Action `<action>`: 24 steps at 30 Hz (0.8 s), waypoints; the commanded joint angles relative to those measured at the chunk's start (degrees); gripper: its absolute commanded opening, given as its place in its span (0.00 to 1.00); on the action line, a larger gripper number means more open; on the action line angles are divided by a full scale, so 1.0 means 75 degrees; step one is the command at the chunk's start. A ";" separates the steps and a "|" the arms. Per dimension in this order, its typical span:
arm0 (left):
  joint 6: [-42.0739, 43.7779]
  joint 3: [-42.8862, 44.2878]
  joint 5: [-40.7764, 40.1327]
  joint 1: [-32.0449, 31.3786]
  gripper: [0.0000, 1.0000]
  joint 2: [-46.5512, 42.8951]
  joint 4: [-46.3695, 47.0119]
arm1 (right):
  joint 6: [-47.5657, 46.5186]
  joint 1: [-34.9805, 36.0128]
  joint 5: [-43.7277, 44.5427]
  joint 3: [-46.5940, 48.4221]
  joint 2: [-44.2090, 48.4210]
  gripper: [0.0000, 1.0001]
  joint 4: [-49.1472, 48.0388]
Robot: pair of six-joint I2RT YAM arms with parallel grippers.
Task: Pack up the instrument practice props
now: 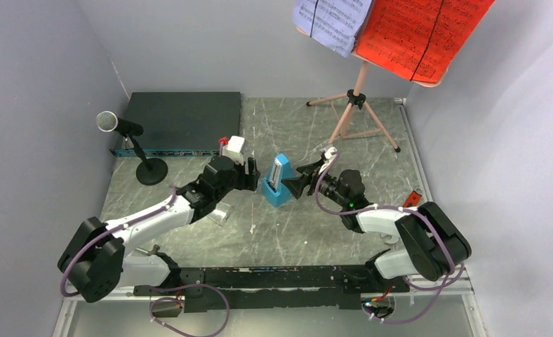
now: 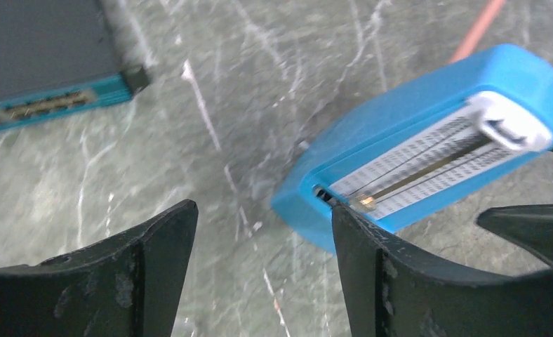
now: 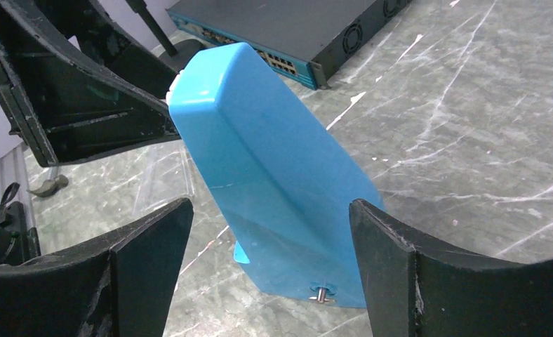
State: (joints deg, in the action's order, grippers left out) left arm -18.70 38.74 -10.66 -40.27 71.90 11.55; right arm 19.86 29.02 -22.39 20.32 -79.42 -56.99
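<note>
The blue pyramid metronome (image 1: pixel 279 181) stands upright at the table's middle. My left gripper (image 1: pixel 251 175) is open on its left; in the left wrist view (image 2: pixel 260 239) the right fingertip (image 2: pixel 354 232) is at the metronome's (image 2: pixel 414 147) base edge. My right gripper (image 1: pixel 300 185) is open on its right; in the right wrist view (image 3: pixel 270 225) the metronome's back (image 3: pixel 274 168) stands just ahead, between the fingertips. The black microphone (image 1: pixel 109 121) on its round-base stand (image 1: pixel 151 170) is at the left. The pink tripod stand (image 1: pixel 358 105) at the back holds the lavender sheet (image 1: pixel 332 21) and the red sheet (image 1: pixel 421 31).
A large flat black electronics box (image 1: pixel 179 119) lies at the back left, also in the right wrist view (image 3: pixel 295 28). A red-handled tool (image 1: pixel 414 198) lies at the right edge. A clear plastic piece (image 1: pixel 217 214) lies under the left arm. Grey walls enclose the table.
</note>
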 commanded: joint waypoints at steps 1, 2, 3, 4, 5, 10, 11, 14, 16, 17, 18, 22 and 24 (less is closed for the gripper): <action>-0.1146 0.0588 -0.1078 0.0210 0.78 -0.0579 -0.1987 | -0.0293 -0.0012 0.0446 -0.0130 0.0438 0.89 -0.0285; -0.1413 0.0678 -0.1271 0.0266 0.80 -0.0660 -0.2444 | -0.0330 -0.0013 0.0552 -0.0166 0.0493 0.95 -0.0280; -0.1700 0.0767 -0.1457 0.0322 0.82 -0.0741 -0.2916 | -0.0354 -0.0013 0.0672 -0.0211 0.0538 0.99 -0.0287; -0.1973 0.0846 -0.1604 0.0398 0.84 -0.0802 -0.3332 | -0.0385 -0.0018 0.0764 -0.0242 0.0580 0.99 -0.0298; -0.2234 0.0925 -0.1729 0.0497 0.86 -0.0871 -0.3893 | -0.0402 -0.0011 0.0826 -0.0284 0.0609 1.00 -0.0312; -0.3352 0.1206 -0.2444 0.0696 0.94 -0.1002 -0.5524 | -0.0367 -0.0006 0.1005 -0.0340 0.0581 1.00 -0.0393; -0.3559 0.1249 -0.2600 0.0719 0.94 -0.0987 -0.5798 | -0.0343 -0.0012 0.1052 -0.0361 0.0581 1.00 -0.0449; -0.4607 0.1510 -0.2956 0.0853 0.94 -0.0744 -0.6697 | -0.0376 -0.0014 0.1195 -0.0409 0.0643 1.00 -0.0443; -0.5006 0.1695 -0.2974 0.0952 0.94 -0.0502 -0.7144 | -0.0406 -0.0011 0.1217 -0.0384 0.0671 1.00 -0.0368; -0.5147 0.1771 -0.2949 0.1003 0.94 -0.0372 -0.7278 | -0.0419 -0.0016 0.1191 -0.0354 0.0674 1.00 -0.0315; -0.5335 0.1861 -0.2896 0.1059 0.94 -0.0214 -0.7436 | -0.0408 -0.0008 0.1166 -0.0333 0.0684 1.00 -0.0272; -0.6236 0.2259 -0.2653 0.1412 0.94 0.0520 -0.8223 | -0.0403 -0.0013 0.1179 -0.0349 0.0726 1.00 -0.0269; -0.6414 0.2524 -0.2524 0.1595 0.94 0.0959 -0.8471 | -0.0420 -0.0011 0.1201 -0.0353 0.0744 1.00 -0.0237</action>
State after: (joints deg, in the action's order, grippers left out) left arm -58.52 53.28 -29.85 -30.79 74.30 -44.16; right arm 17.89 29.02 -14.00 17.58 -75.50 -56.95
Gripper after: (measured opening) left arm 0.938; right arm 0.993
